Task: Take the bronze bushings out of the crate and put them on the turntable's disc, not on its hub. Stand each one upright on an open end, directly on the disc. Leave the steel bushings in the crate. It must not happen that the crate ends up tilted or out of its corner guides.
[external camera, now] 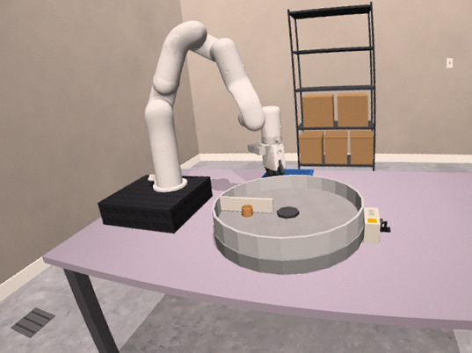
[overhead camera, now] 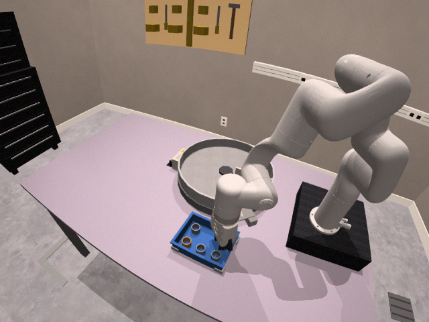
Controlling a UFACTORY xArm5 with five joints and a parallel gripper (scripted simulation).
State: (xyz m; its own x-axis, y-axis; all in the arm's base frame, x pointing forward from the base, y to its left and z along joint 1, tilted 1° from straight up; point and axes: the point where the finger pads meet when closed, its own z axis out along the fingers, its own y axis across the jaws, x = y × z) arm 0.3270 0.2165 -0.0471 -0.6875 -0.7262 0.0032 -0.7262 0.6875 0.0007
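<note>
The blue crate [overhead camera: 204, 242] lies on the table in front of the turntable [overhead camera: 214, 173]. In it stand one bronze bushing [overhead camera: 186, 239] and three steel bushings [overhead camera: 196, 227], [overhead camera: 200, 247], [overhead camera: 216, 255]. My gripper [overhead camera: 224, 246] points straight down into the crate's right side and is shut on a bushing there. The fingers hide that bushing, so I cannot tell its colour. In the exterior view the gripper [external camera: 274, 170] shows behind the turntable's rim, over the crate [external camera: 288, 171]. Another bronze bushing [external camera: 246, 210] stands upright on the grey disc [external camera: 315, 212], apart from the dark hub [external camera: 288, 212].
A pale upright bar [external camera: 245, 203] stands on the disc just behind the bronze bushing. A raised rim rings the turntable, with a small control box [external camera: 373, 230] on its side. My arm's black base block [overhead camera: 329, 225] sits to the right of the crate.
</note>
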